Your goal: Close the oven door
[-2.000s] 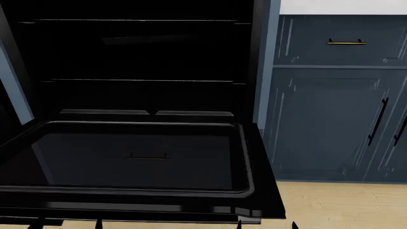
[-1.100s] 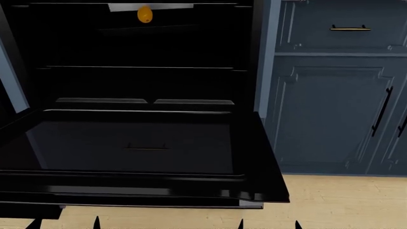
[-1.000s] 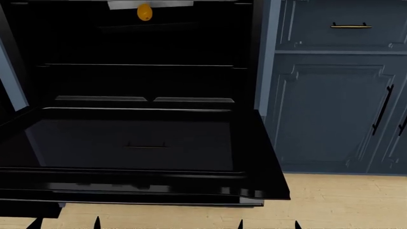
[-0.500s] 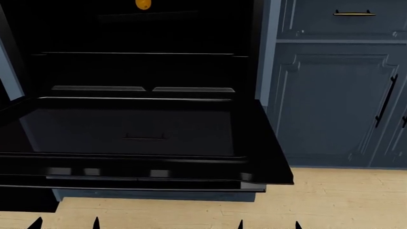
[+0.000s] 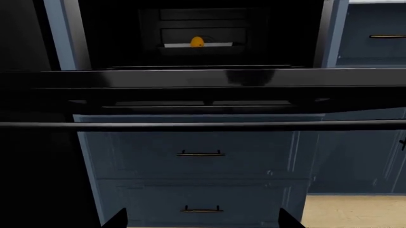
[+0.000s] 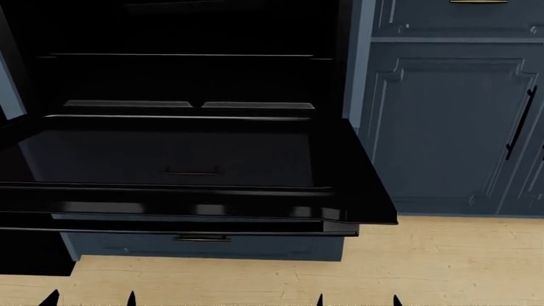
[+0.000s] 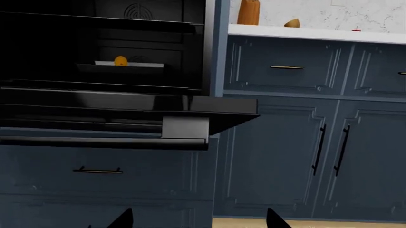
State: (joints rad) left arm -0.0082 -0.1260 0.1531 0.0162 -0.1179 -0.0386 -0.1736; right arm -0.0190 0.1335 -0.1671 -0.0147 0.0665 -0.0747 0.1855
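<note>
The oven door [image 6: 187, 159] is a glossy black panel lying open and about level in front of the dark oven cavity [image 6: 178, 76]. Its thin bar handle [image 6: 170, 230] runs along the near edge. From the left wrist view I see the door [image 5: 203, 85] edge-on, with the handle [image 5: 203, 125] below it. The right wrist view shows the door's right corner [image 7: 216, 111] and the handle [image 7: 101, 141]. Both grippers are below and short of the door, touching nothing. My left gripper [image 6: 91, 299] [image 5: 201, 222] is open. My right gripper [image 6: 358, 301] [image 7: 199, 221] is open too.
Blue-grey drawers with brass handles [image 5: 200, 154] [image 7: 97, 170] sit under the oven. Panelled cabinet doors [image 6: 450, 127] [image 7: 330, 152] stand to the right. A small orange thing [image 5: 197, 42] lies on a tray inside the oven. The floor [image 6: 442, 261] is light wood.
The oven and its door have moved up in the head view, and the drawer under the door has come into sight. The door still lies open and the fingertips stay at the bottom edge.
</note>
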